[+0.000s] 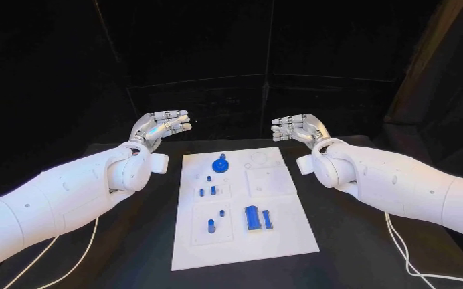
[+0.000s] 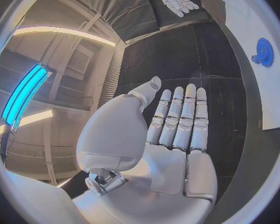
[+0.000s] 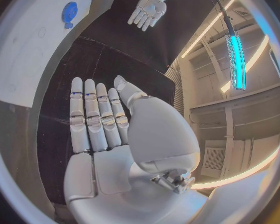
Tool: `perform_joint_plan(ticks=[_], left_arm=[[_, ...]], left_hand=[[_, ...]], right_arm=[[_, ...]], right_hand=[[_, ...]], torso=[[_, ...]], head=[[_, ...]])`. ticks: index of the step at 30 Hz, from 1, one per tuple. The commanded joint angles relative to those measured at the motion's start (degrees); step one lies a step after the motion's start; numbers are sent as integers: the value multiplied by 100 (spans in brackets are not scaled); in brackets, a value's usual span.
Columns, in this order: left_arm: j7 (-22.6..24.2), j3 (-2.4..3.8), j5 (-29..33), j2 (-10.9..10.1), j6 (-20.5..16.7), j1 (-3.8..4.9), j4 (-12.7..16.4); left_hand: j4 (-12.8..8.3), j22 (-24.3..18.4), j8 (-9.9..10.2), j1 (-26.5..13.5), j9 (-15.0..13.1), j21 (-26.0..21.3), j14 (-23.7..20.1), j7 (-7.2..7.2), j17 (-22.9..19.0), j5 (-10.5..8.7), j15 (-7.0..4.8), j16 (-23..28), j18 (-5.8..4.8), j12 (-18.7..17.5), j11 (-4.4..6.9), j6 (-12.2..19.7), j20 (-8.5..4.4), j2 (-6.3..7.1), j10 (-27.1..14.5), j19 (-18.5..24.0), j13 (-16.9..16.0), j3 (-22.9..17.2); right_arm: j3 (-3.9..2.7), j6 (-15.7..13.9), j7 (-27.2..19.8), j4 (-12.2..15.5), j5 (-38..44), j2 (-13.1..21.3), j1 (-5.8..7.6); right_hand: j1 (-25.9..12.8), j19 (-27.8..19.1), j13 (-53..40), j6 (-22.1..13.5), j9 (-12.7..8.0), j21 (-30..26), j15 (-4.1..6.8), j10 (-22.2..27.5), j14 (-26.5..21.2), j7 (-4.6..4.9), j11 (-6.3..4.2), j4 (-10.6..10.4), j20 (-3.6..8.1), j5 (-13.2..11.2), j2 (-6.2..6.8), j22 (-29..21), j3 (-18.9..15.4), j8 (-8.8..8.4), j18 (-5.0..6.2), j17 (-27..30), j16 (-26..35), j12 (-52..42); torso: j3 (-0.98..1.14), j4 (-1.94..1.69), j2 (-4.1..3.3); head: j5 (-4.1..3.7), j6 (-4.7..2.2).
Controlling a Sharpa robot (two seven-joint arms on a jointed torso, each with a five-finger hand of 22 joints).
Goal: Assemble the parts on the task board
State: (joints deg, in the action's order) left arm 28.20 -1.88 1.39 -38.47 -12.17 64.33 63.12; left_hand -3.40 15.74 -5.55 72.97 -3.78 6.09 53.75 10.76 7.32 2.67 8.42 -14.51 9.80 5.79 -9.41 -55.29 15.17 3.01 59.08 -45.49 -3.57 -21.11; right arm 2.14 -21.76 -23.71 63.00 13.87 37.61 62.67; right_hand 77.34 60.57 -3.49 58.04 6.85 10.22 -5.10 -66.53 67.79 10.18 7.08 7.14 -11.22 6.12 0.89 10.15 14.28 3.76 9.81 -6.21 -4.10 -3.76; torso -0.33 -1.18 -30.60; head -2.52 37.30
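Head view, left hand (image 1: 161,127) and right hand (image 1: 297,128) raised, fingers straight, empty

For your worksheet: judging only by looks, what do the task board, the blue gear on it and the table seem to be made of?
Task board: probably plastic, a flat matte white plate with shallow moulded recesses.
Blue gear: likely plastic, one even saturated blue with only a soft sheen; the wrist views show its toothed rim.
Table: a dull black surface with no glare; whether cloth, rubber or paint cannot be told.
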Motion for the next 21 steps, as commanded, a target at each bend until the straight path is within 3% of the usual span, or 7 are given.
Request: perform_joint_plan(ticks=[1,8,9,11,15,17,21], left_arm=[[4,0,12,8,-10,-3,-10],[22,22,-6,-64,-376,-51,300],[27,28,-11,-86,-486,-65,393],[39,42,-22,-132,-720,-95,591],[64,72,-46,-234,-1234,-162,1026],[85,98,-67,-321,-1673,-219,1397],[118,138,-99,-453,-2344,-306,1965]], left_hand=[[340,-485,555,-2189,378,-183,-1604,-323,-233,-267,-253,462,-294,-579,279,1659,-444,-301,-1769,1354,357,643],[340,-741,555,-3336,378,-609,-2437,-485,-732,-267,-388,698,-384,-579,429,2521,-691,-301,-2688,2057,357,988],[340,-752,555,-3394,378,-609,-2480,-494,-732,-267,-394,710,-393,-579,437,2566,-702,-301,-2736,2095,357,1005],[340,-840,555,-3812,378,-609,-2790,-558,-732,-267,-842,789,-412,-579,491,2884,-789,-301,-3077,2358,357,1123],[340,-929,555,-4233,378,-609,-3103,-621,-732,-267,-842,868,-455,-579,941,3204,-878,-301,-3419,2622,357,1243],[340,-993,555,-4537,378,-609,-3329,-665,-732,-267,-842,928,-516,-579,941,3435,-942,-301,-3664,2813,357,1329],[340,-1079,555,-4946,378,-609,-3632,-1076,-732,-267,-842,1005,-558,-579,941,3747,-1026,-301,-3999,3072,357,1446]], right_arm=[[0,19,-17,-29,-16,-26,0],[-29,-287,-97,340,-201,73,-34],[-33,-329,-108,391,-227,87,-39],[-56,-569,-171,682,-373,165,-66],[-96,-994,-282,1196,-632,304,-113],[-129,-1340,-373,1613,-842,416,-151],[-172,-1796,-493,2165,-1120,565,-202]], right_hand=[[-2321,-1790,349,-1741,-213,-317,510,1988,-2013,-305,-204,-217,334,-184,-89,-314,-412,-376,-295,198,410,376],[-3555,-2719,349,-2637,-685,-483,510,3016,-3052,-450,-305,-714,514,-612,-89,-473,-616,-376,-375,621,410,376],[-3616,-2768,349,-2683,-685,-489,510,3069,-3106,-457,-708,-714,524,-612,-89,-481,-626,-376,-392,621,410,376],[-4062,-3125,349,-3021,-685,-547,510,3458,-3507,-519,-708,-714,588,-612,-89,-539,-728,-376,-406,621,410,376],[-4493,-3471,349,-3350,-685,-602,510,3832,-3891,-579,-708,-714,650,-612,-89,-594,-810,-376,-454,621,410,376],[-4818,-3729,349,-3598,-685,-1022,510,4116,-4181,-1018,-708,-714,699,-612,-89,-1015,-870,-376,-517,621,410,376],[-5243,-4065,349,-3914,-685,-1022,510,4489,-4560,-1018,-708,-714,1122,-612,-89,-1015,-936,-376,-551,621,410,376]], torso=[[2,0,0],[21,73,-36],[23,81,-40],[30,107,-53],[33,118,-58],[33,118,-58],[33,118,-58]], head=[[6,-4],[159,-184],[176,-203],[229,-265],[252,-292],[252,-292],[252,-292]])
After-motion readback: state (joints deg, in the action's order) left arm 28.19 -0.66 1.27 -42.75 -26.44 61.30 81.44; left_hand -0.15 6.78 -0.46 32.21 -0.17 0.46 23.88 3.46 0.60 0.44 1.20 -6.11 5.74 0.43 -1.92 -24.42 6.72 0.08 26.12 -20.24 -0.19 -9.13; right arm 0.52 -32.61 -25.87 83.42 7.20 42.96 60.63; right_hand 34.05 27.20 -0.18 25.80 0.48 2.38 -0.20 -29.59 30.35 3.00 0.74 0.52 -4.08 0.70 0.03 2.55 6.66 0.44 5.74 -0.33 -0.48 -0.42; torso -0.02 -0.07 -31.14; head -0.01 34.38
